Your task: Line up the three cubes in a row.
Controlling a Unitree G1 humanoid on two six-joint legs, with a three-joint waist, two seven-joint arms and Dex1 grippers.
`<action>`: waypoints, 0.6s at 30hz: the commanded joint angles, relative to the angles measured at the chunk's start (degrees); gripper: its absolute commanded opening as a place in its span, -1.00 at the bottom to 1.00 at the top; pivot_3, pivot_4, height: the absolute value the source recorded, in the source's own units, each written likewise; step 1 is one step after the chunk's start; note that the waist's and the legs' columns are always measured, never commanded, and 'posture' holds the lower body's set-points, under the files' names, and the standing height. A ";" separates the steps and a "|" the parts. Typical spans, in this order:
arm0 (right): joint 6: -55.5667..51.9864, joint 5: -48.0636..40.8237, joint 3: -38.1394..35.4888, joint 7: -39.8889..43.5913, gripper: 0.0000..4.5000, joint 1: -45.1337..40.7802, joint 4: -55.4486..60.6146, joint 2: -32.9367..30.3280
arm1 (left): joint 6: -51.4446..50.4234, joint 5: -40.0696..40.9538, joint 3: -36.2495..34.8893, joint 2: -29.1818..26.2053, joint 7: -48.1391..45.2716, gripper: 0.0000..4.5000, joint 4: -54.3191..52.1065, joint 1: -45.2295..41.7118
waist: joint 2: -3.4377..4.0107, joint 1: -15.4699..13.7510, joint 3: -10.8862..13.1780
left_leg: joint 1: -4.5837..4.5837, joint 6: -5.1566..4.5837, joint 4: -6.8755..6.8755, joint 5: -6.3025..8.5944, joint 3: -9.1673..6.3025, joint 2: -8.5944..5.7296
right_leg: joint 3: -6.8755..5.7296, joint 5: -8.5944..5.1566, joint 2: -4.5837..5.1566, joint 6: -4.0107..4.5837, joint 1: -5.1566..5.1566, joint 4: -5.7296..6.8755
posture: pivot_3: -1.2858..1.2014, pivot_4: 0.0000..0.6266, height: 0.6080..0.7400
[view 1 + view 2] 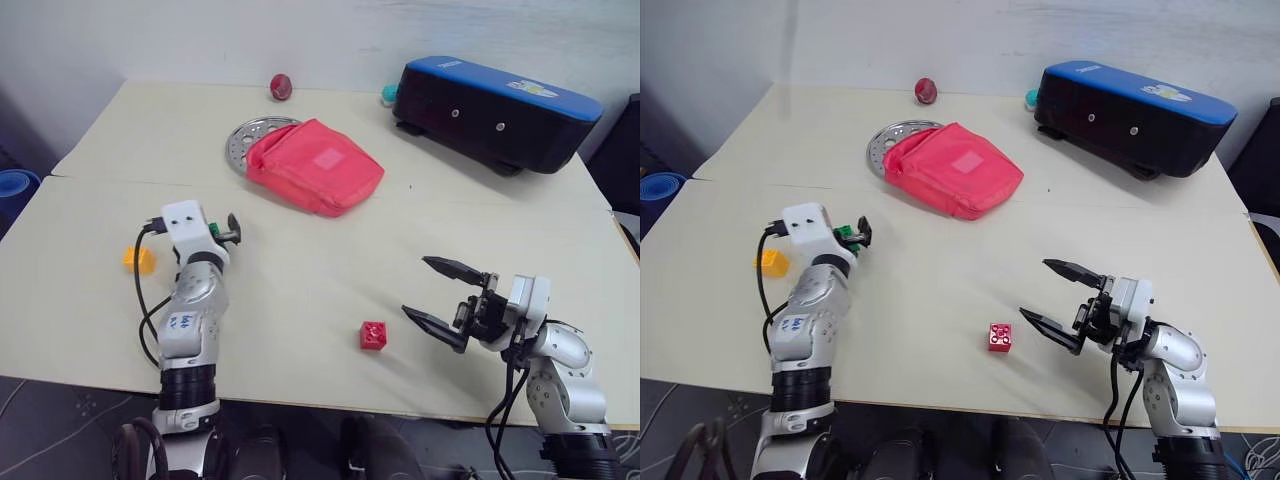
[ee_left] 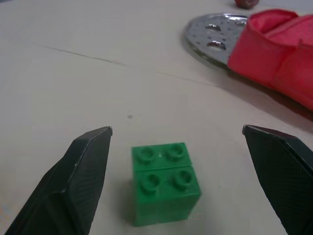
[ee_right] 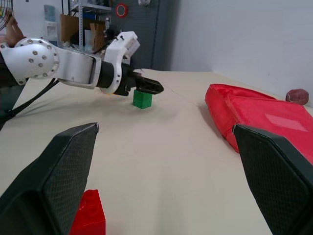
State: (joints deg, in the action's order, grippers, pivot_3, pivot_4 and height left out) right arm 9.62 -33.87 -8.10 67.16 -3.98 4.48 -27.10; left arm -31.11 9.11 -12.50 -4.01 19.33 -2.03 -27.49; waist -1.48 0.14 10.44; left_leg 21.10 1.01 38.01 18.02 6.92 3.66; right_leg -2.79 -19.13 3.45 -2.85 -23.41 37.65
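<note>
The green cube (image 2: 165, 181) sits on the table between the two fingers of my left gripper (image 2: 177, 129), which is open, with a gap on each side of the cube. From the head, the left gripper (image 1: 232, 232) is at the table's left and half hides that cube (image 1: 846, 236). The orange-yellow cube (image 1: 139, 260) lies just left of that arm. The red cube (image 1: 373, 335) rests near the front edge at the middle. My right gripper (image 1: 415, 285) hovers open a little to the right of the red cube, pointing left, holding nothing.
A red pouch (image 1: 315, 165) lies at the table's middle back, partly over a perforated metal plate (image 1: 245, 140). A dark red ball (image 1: 281, 87) sits at the far edge. A black case with a blue top (image 1: 495, 113) stands at the back right.
</note>
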 commanded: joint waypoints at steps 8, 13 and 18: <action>-0.55 0.13 0.88 -1.45 0.99 0.08 2.70 -0.01 | -1.86 -5.71 1.89 2.89 4.18 1.00 1.83 -2.39 | 0.00 -0.14 0.00 | -0.01 -0.01 0.04 -0.02 -0.01 -0.02 | 0.00 0.00 0.02 0.00 0.01 0.05 | 0.03 -0.52 1.00; -2.20 0.63 1.48 -3.19 1.00 -0.05 4.42 -0.19 | 0.03 -5.47 1.10 2.42 2.54 0.50 3.33 -2.97 | 0.00 -0.09 0.00 | -0.01 0.01 0.05 -0.03 0.00 -0.01 | 0.00 0.00 0.01 0.00 0.00 0.07 | 0.03 -0.52 1.00; -3.26 0.83 1.16 -4.09 1.00 0.40 5.22 -0.51 | -0.79 -4.43 0.06 1.80 0.24 -0.20 1.51 -1.35 | 0.00 -0.11 0.00 | 0.00 0.02 0.05 -0.03 0.00 -0.02 | 0.00 0.00 0.02 0.00 0.01 0.07 | 0.03 -0.52 1.00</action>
State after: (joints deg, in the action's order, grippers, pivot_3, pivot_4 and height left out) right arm 6.33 -32.73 -6.53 63.45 -3.80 7.39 -27.08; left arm -32.03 4.32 -12.19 -1.59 20.66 2.22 -29.08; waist -1.48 0.03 10.44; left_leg 21.10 1.03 38.06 17.99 6.92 3.64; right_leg -2.80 -19.13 3.47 -2.85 -23.40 37.72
